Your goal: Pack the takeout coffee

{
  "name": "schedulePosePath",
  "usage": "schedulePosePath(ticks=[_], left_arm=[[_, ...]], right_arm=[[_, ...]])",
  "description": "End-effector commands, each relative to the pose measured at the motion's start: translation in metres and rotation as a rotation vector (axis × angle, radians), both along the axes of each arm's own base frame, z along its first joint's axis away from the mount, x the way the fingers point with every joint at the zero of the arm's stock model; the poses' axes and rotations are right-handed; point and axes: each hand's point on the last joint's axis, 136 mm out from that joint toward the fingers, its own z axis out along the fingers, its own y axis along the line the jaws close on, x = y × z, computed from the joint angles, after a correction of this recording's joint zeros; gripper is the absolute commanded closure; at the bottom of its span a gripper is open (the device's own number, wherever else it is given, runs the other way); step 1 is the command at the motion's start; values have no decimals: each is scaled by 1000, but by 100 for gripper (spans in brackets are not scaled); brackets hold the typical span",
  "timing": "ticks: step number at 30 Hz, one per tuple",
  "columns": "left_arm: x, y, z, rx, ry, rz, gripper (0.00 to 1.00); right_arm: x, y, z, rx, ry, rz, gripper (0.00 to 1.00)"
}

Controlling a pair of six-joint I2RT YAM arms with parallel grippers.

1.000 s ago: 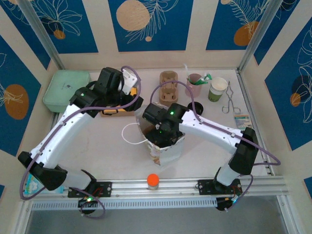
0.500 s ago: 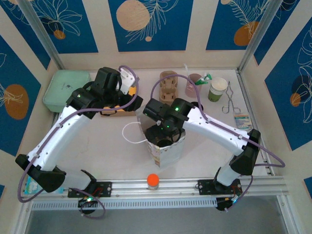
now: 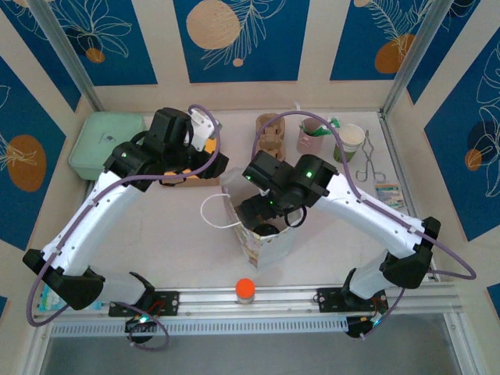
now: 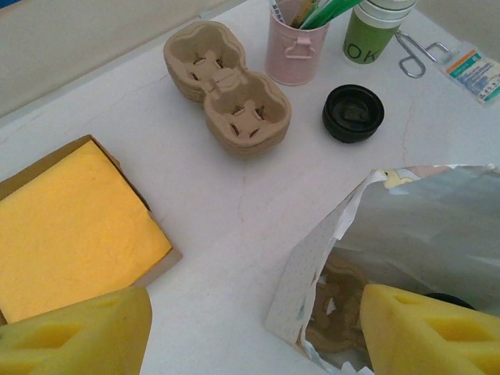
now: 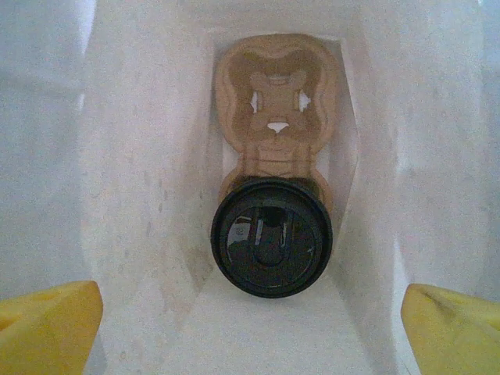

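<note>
1 takeout coffee (image 5: pixel 271 238), black lid up, sits in the 6 o'clock pocket of the cardboard carrier (image 5: pixel 275 101) at the bottom of the paper bag (image 4: pixel 406 226) on the bench (image 4: pixel 234 180). Above it the right claw (image 5: pixel 250 332) hangs wide, holding nothing. The left claw (image 4: pixel 250 336) is open above the bench, clear of the bag. Best lift the right claw straight up, fingers clear of lid and bag walls, so nothing tips.
</note>
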Motion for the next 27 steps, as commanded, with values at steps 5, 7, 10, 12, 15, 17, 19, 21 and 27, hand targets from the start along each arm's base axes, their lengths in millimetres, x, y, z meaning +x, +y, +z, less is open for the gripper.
schedulePosePath(ticks=[5, 7, 10, 12, 15, 17, 19, 21, 27], left_arm=[[-9, -1, 13, -34, -21, -13, 28], [-9, -1, 13, -34, -22, -13, 28], [-8, -1, 13, -35, -20, -13, 28], [-8, -2, 11, -34, -15, -14, 28], [-9, -2, 12, -34, -15, -16, 28], [-10, -1, 11, -33, -14, -15, 28], [-10, -1, 10, -31, -10, -15, 28], [-12, -1, 9, -34, -5, -16, 28], [-19, 0, 3, -57, 24, -19, 28]], right_arm=[[0, -6, 28, 69, -48, 10, 1], [2, -10, 34, 70, -69, 4, 1], [8, -19, 45, 63, -110, -14, 1], [12, -23, 52, 76, -137, -28, 1], [15, -28, 61, 103, -164, -33, 1], [19, -33, 65, 112, -182, -48, 0], [23, -37, 68, 119, -194, -59, 0], [27, -42, 66, 119, -196, -72, 2], [36, -48, 54, 112, -178, -94, 12]])
